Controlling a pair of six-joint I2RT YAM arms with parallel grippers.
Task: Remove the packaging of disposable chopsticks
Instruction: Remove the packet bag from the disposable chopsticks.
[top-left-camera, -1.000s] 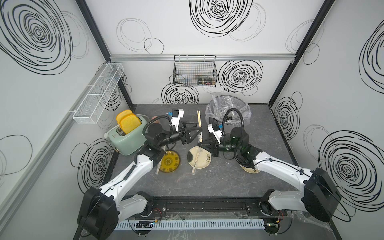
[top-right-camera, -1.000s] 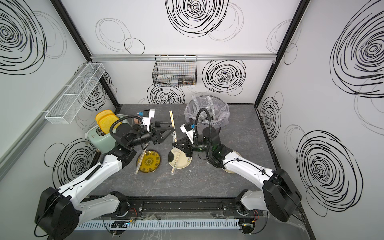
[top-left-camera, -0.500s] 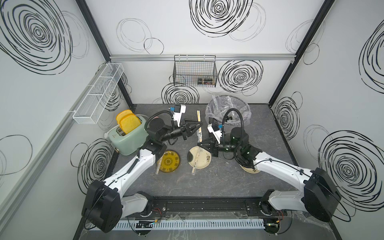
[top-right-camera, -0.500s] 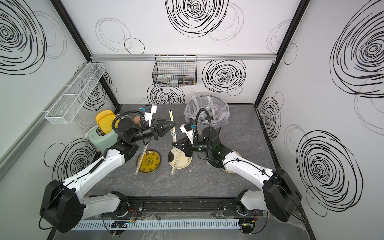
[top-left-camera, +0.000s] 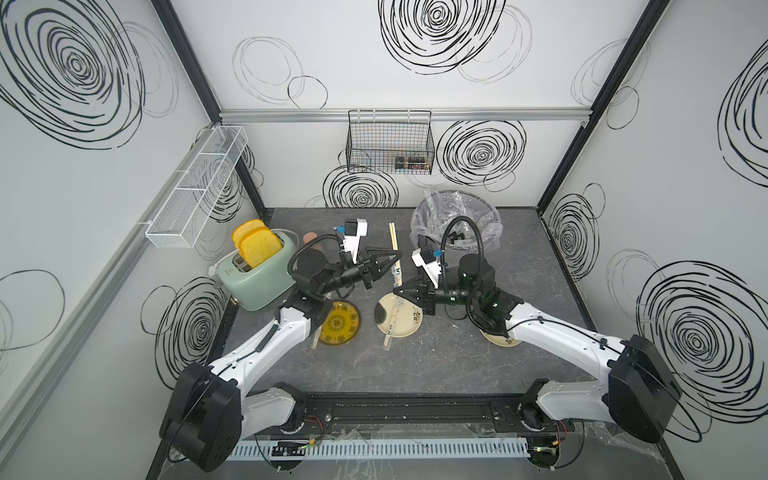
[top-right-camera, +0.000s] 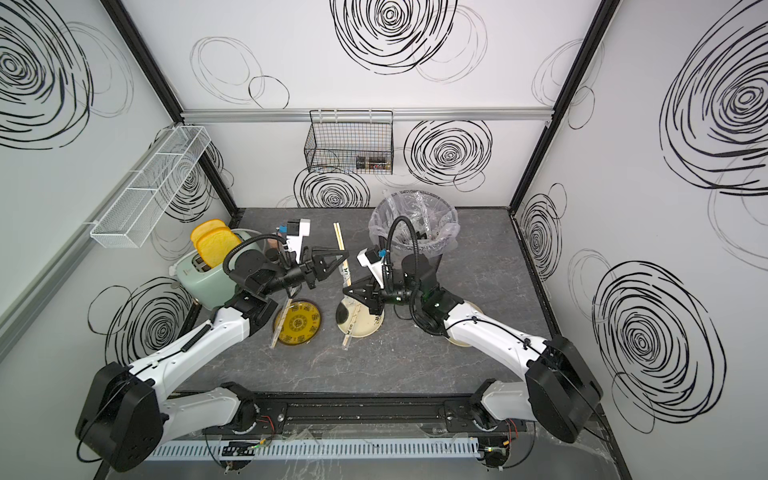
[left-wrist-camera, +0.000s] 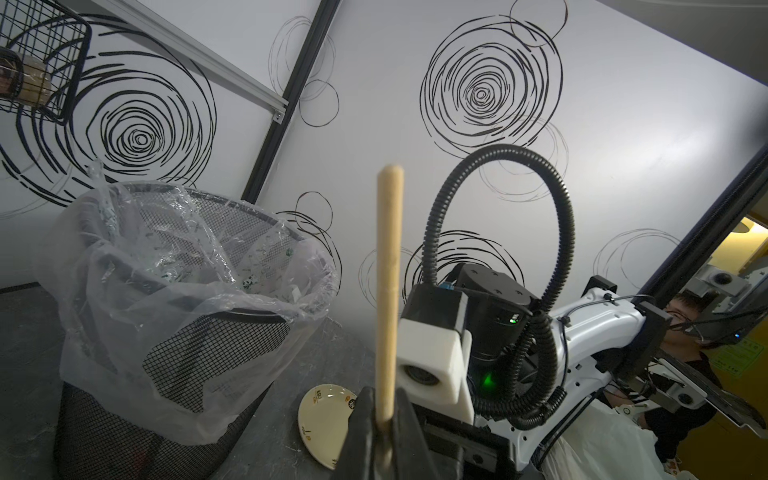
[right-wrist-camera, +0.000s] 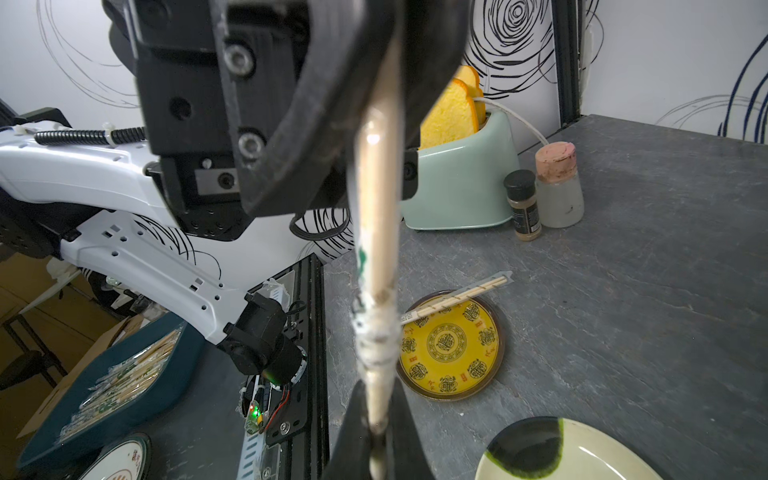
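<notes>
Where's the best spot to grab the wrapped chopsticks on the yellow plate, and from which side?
Probably the front end jutting past the rim, from above, jaws across its narrow width. The wrapped chopsticks lie across the edge of the yellow plate, so that end probably has a gap beneath; the other end is under the left arm.

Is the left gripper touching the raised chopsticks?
Touching. The left wrist view shows the left gripper clamped on the raised chopsticks, no gap either side.
</notes>
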